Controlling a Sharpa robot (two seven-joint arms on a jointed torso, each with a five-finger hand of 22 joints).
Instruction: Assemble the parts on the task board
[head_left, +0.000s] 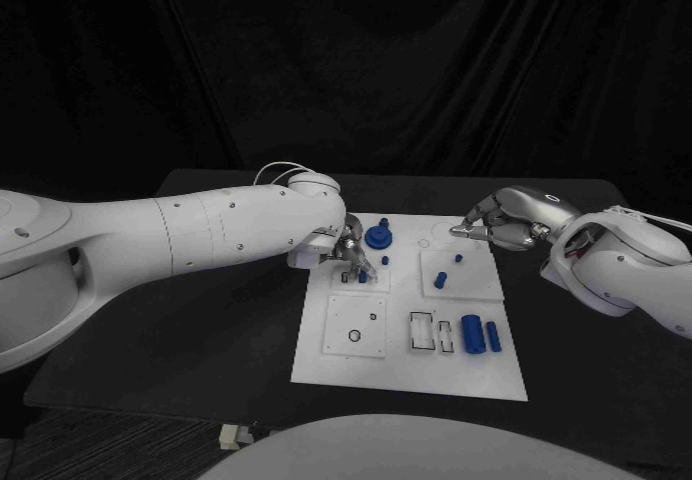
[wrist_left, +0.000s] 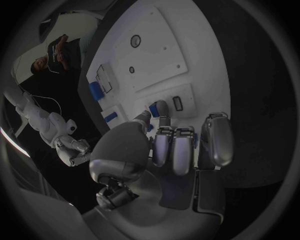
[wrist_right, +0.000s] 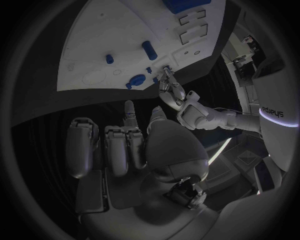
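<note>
Black drapery hangs behind the black worktop (head_left: 188, 340), on which the white task board (head_left: 411, 355) lies. Over the board's far corner the left hand (head_left: 346, 252) reaches down, its fingertips (head_left: 362, 268) touching a small blue part (head_left: 362, 276) on a raised white block; whether the part is truly pinched I cannot tell. Just beyond these fingers stands a blue knob-shaped part (head_left: 378, 237). Off the board's opposite far corner, over the dark worktop, the right hand (head_left: 498, 225) hovers with its fingers curled inward and nothing in them. Between the hands two small blue pegs (head_left: 441, 278) stand on the board, and nearer the robot two blue cylinders (head_left: 480, 332) lie side by side.
</note>
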